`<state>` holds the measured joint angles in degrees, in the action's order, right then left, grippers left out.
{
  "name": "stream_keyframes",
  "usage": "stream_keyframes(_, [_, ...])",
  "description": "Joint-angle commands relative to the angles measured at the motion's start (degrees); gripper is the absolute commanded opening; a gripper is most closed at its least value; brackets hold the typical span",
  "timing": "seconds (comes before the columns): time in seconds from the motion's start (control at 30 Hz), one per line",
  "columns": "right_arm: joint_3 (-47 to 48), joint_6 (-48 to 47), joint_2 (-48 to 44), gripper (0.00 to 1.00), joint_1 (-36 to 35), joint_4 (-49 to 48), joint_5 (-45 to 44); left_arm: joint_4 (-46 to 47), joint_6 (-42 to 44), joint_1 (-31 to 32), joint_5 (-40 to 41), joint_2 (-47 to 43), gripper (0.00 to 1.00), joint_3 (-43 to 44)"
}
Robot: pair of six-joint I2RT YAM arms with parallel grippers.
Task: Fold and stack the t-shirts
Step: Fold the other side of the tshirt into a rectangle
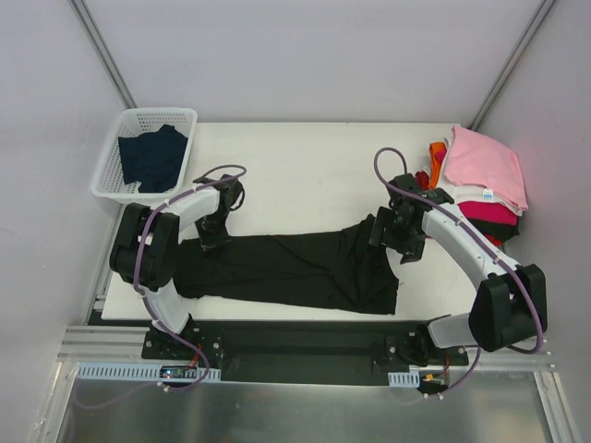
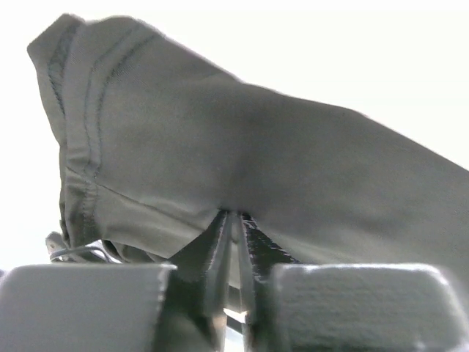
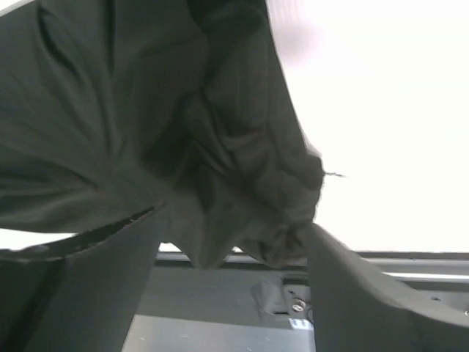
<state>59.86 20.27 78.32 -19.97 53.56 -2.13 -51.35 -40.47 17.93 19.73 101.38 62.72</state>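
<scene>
The left gripper [image 2: 236,216] has its jaws pressed almost together, holding nothing, with the tips just over the black t-shirt [image 1: 286,268]. The cloth lies flat under the tips and beyond them. The right gripper [image 3: 234,220] has its jaws spread wide, and a bunched corner of the same shirt shows at them (whether it catches on one side cannot be told). Between the two grippers the shirt lies as a long, rumpled band on the table [image 1: 305,166], not yet folded square.

Risks, as judged:
- The right end is not clamped. Any pull by the left arm, once it grips the shirt, would drag the band toward the left gripper and bunch it further.
- The left pinch takes only a thin edge, so a quick lift could let it slip out.
- Fabric at the open right jaws could snag as that arm withdraws, undoing the layout.
- Just outboard of the right gripper sits the stack of folded t-shirts [image 1: 485,171], pink on top. A wide swing there could topple it.
- Beyond the left gripper stands the basket [image 1: 129,125] holding a dark navy t-shirt [image 1: 152,157], where elbow clearance looks tight.
</scene>
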Motion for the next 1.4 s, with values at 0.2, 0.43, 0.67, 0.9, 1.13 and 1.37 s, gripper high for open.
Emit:
stream_keyframes(0.2, [9.57,-1.46,12.72,0.71,0.37,-5.83,5.38,-0.68,2.32,1.22,-4.42,-9.09,0.73,7.77])
stream_keyframes(0.43, [13.44,-1.46,17.3,0.63,-1.3,-6.1,5.82,-0.68,0.66,5.18,-5.4,-10.33,0.73,5.58])
stream_keyframes(0.67, [11.78,-1.02,18.18,0.43,-2.53,-6.8,3.89,-0.41,-0.84,9.13,-6.19,-9.01,0.73,3.9])
stream_keyframes(0.9, [11.25,-0.24,16.51,0.01,-2.97,-5.58,0.38,-0.24,-2.42,11.86,-7.07,-7.96,0.73,3.9])
stream_keyframes(1.13, [11.34,0.56,9.31,0.01,-3.41,2.33,-4.46,-0.24,-2.86,13.35,-7.42,-7.17,0.73,4.34])
stream_keyframes(1.37, [8.88,0.91,1.66,0.01,-4.12,12.26,-9.38,-0.41,-3.74,14.93,-7.77,-6.99,0.73,4.43])
